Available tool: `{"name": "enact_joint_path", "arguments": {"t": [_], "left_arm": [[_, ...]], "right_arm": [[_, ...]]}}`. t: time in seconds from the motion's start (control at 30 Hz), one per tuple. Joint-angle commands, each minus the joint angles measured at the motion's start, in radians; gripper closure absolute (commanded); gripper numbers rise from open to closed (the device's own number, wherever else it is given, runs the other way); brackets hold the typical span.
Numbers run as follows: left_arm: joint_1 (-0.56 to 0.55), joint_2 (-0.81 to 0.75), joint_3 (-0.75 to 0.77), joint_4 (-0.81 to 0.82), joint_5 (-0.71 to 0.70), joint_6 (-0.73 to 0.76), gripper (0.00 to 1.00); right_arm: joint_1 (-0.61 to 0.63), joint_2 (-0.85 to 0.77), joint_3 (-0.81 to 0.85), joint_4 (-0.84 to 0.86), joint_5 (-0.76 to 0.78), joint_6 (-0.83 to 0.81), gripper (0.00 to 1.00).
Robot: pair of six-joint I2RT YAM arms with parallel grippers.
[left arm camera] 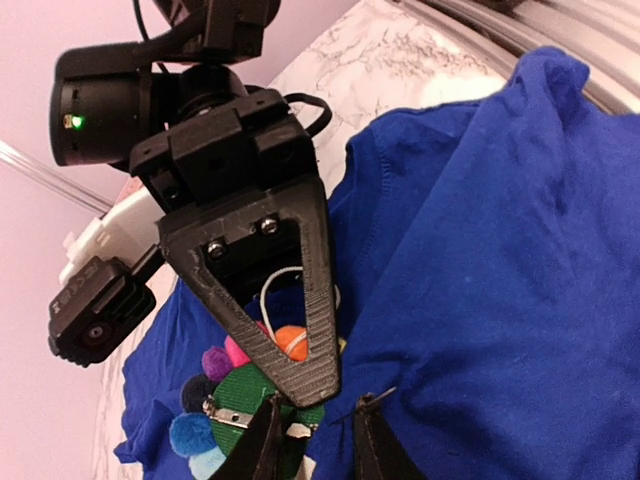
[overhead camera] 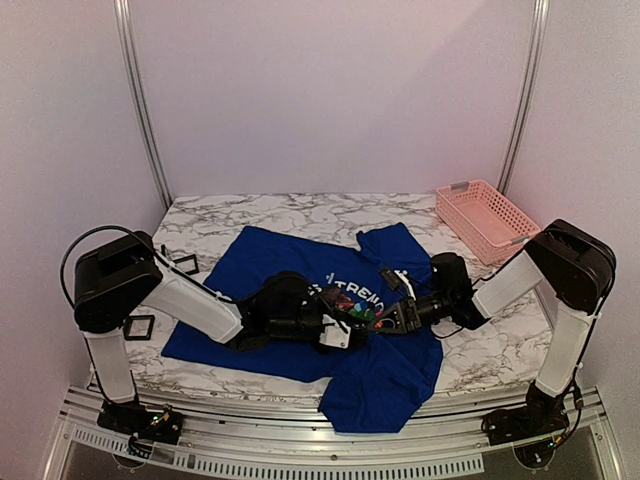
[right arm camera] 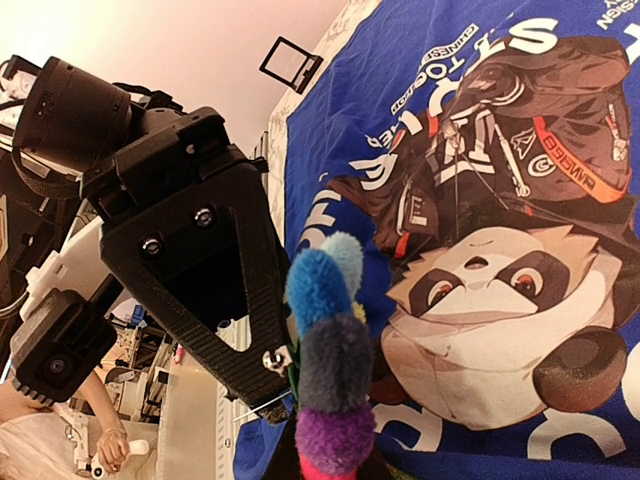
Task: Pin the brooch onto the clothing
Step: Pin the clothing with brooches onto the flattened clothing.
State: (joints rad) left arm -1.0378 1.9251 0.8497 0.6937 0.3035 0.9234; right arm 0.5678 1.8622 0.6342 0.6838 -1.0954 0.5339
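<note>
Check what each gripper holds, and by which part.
Right gripper pinches the brooch across its faces, one finger on the green back. Whether the left gripper holds anything cannot be told.

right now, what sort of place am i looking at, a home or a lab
Most likely a robot test booth, not a home: plain white wall panels in aluminium posts, a marble-pattern table, and a slotted metal rail along its near edge.

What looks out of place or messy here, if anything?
The blue T-shirt lies crooked and rumpled on the marble table instead of flat and square. Its lower end droops over the table's near edge. Nothing looks spilled or broken, and the pink basket sits tidily at the far right.
</note>
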Motion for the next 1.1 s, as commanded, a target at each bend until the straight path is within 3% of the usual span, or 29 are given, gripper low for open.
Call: {"name": "enact_joint_path", "arguments": {"t": [0.0, 0.33, 0.4, 0.5, 0.7, 1.07], "left_arm": [[0.011, -0.012, 0.032, 0.034, -0.036, -0.197, 0.75], [0.058, -0.035, 0.115, -0.166, 0.064, -0.614, 0.55], [0.059, -0.037, 0.115, -0.182, 0.052, -0.657, 0.46], [0.061, -0.041, 0.109, -0.201, 0.018, -0.676, 0.34], [0.075, -0.041, 0.116, -0.248, -0.05, -0.685, 0.2], [0.102, -0.038, 0.12, -0.231, 0.066, -0.629, 0.1]], "right_arm": [[-0.007, -0.023, -0.014, 0.03, -0.034, 0.004, 1.0], [-0.007, -0.025, -0.018, 0.066, -0.032, 0.02, 1.0], [-0.007, -0.027, -0.02, 0.066, -0.032, 0.021, 1.0], [-0.006, -0.031, -0.021, 0.068, -0.034, 0.024, 1.0], [-0.007, -0.029, -0.019, 0.069, -0.035, 0.022, 1.0], [-0.006, -0.026, -0.018, 0.079, -0.049, 0.024, 1.0]]}}
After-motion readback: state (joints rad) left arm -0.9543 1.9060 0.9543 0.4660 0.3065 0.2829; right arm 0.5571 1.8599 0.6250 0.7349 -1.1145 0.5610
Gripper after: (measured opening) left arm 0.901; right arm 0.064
